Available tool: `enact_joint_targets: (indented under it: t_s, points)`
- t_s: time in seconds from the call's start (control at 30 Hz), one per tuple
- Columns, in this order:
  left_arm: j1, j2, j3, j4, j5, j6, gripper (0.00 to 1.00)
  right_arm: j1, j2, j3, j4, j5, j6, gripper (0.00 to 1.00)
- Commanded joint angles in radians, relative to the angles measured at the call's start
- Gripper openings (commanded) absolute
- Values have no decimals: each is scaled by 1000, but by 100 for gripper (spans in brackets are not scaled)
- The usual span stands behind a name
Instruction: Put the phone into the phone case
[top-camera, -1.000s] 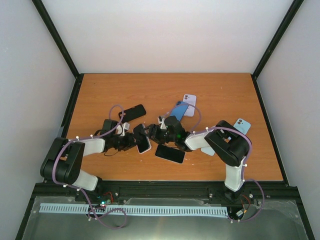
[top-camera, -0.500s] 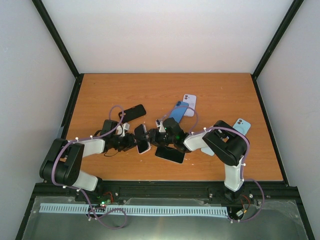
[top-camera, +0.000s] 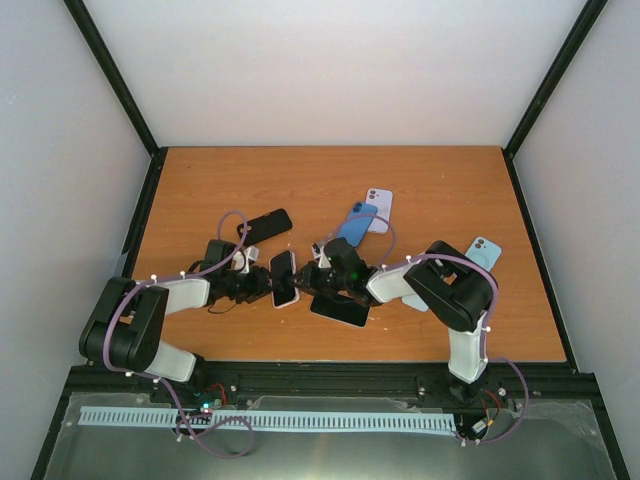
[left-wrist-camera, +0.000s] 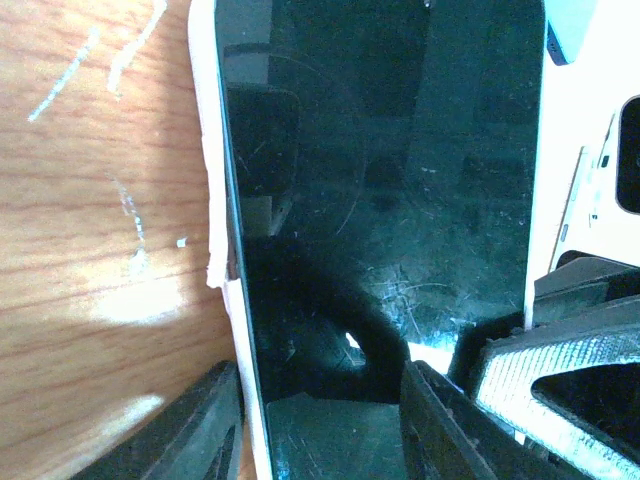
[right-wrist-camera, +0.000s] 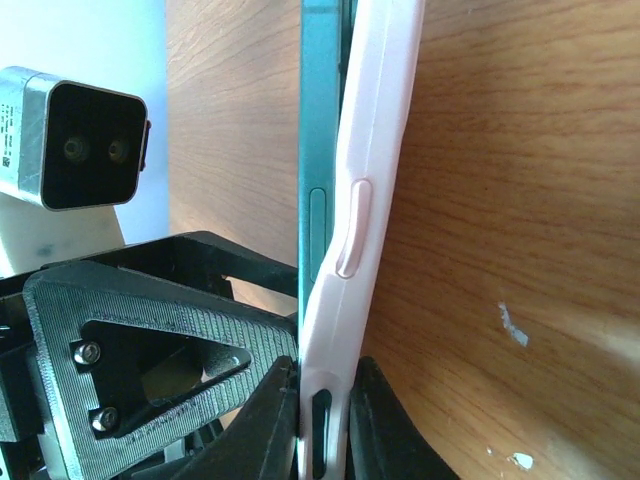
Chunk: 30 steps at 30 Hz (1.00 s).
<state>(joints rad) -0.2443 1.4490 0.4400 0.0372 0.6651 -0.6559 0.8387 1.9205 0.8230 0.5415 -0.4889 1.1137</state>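
Phone (top-camera: 283, 278) with a black glass screen and a teal metal edge sits half inside a pale pink soft phone case (right-wrist-camera: 375, 150), low over the middle of the orange wooden counter (top-camera: 450, 190). One long edge of the phone stands out of the case. The left pincer (top-camera: 262, 284) is partly open at the phone's left side. The right pincer (right-wrist-camera: 322, 400) is pinched tight on the case rim. Both arms lie folded low, elbows outward, forearms pointing at each other. A flat black handset (top-camera: 340, 308) lies beneath the right forearm.
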Motion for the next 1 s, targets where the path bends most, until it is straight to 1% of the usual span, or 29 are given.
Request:
enact_joint_targets:
  t_s: [0.0, 0.03, 0.07, 0.13, 0.17, 0.2, 0.23, 0.33, 0.37, 0.47, 0.5, 0.57, 0.63, 0.7, 0.8, 0.9, 0.97]
  points:
    - [-16, 9, -7, 24, 28, -10, 43, 31, -13, 6, 40, -50, -9, 7]
    - [-16, 5, -7, 24, 31, -12, 43, 31, -22, 12, 6, -38, -22, 7]
    - [-16, 0, -7, 24, 31, -14, 43, 31, -29, 21, -24, -30, -39, 10]
    - [-16, -7, -9, 22, 29, -16, 43, 31, -43, 30, -59, -19, -55, 25]
    - [-16, -6, -9, 21, 26, -16, 43, 31, -51, 29, -65, -15, -57, 30]
    - [-16, -5, -11, 23, 25, -16, 43, 31, -54, 29, -68, -12, -59, 30]
    - [-16, 0, -13, 25, 24, -17, 43, 31, -56, 31, -73, -11, -61, 27]
    - [-16, 4, -20, 37, 28, -24, 43, 31, -54, 32, -88, 7, -63, 13]
    - [-16, 2, -21, 38, 31, -25, 43, 31, -52, 30, -91, 12, -61, 10]
    - [-16, -27, -10, 6, 21, -18, 44, 30, -69, 12, -80, 18, -56, 4]
    - [-16, -45, -5, -17, 16, -15, 46, 28, -84, 2, -75, 23, -57, 3]
    - [-16, -92, 8, -53, 9, -10, 55, 19, -137, -28, -56, 31, -59, 3]
    - [-15, -151, 22, -81, 19, -10, 61, 7, -203, -63, -38, 36, -67, 3]
    - [-14, -216, 28, -75, 72, -17, 64, -4, -288, -100, -10, 37, -85, 3]
    - [-13, -322, 15, 11, 212, -64, 67, -12, -421, -134, -16, 41, -128, 3]
    - [-13, -390, 8, 127, 330, -137, 68, -14, -533, -145, -26, 28, -164, 3]
    - [-13, -422, 7, 200, 380, -188, 66, -13, -582, -149, -21, 8, -173, 3]
